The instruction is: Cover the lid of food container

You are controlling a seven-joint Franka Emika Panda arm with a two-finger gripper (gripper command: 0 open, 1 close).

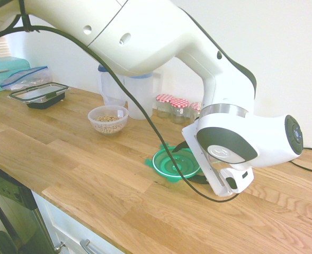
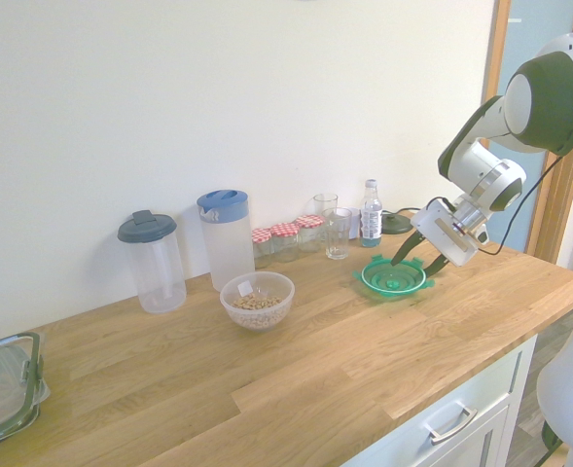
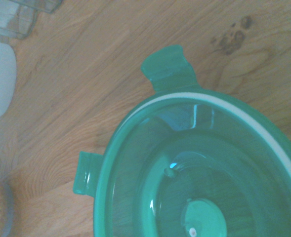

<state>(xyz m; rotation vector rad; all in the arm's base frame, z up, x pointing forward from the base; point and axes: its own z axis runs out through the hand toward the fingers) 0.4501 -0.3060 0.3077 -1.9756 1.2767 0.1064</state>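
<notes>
claw [image 2: 414, 261] hanging with fingers apart over the lid [image 2: 394, 277] | lid lying around the middle of the surface's [image 2: 296, 389] depth, apart from the food container [image 2: 258, 300] | light, stiff, slick plastic; likely best pinching its rim

I see a home kitchen. A long wooden worktop [image 2: 296, 360] runs along a plain white wall, with white drawers [image 2: 451, 423] and metal handles under it. On it stand two plastic jugs [image 2: 225, 236], jam jars [image 2: 284, 240] with checked red lids, glasses [image 2: 337, 232], a small bottle [image 2: 370, 212] and food boxes [image 1: 40, 94].
</notes>
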